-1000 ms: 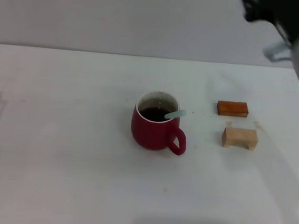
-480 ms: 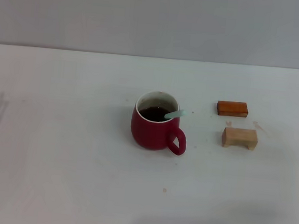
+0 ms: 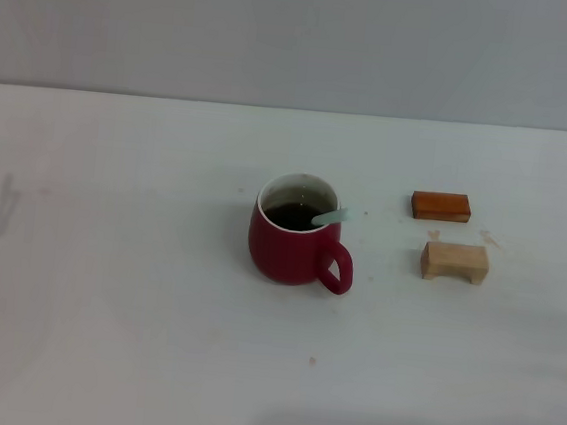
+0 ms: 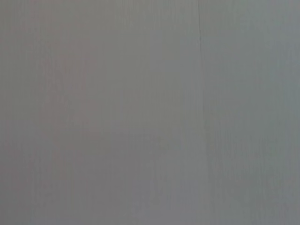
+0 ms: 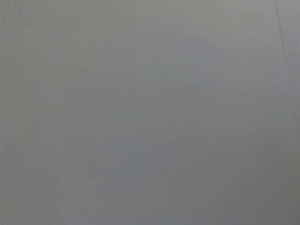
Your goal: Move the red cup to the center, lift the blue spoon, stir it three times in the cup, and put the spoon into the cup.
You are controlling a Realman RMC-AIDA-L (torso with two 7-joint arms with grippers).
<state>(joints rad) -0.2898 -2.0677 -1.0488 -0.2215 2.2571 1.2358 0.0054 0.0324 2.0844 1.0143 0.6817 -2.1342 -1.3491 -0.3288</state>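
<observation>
Neither gripper appears in any view, so their fingers cannot be judged. The red cup (image 3: 295, 242) stands mid-table with the blue spoon (image 3: 330, 217) resting inside, handle leaning over the rim. The task looks finished; nothing further seems needed. On the white table (image 3: 104, 306), two blocks lie right of the cup, before a plain grey wall.

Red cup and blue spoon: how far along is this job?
It looks finished. The red cup stands upright near the table's middle, and the blue spoon rests inside it, handle leaning over the rim. Neither gripper shows in any view, so nothing is in hand. Whether the stirring happened cannot be told.
</observation>
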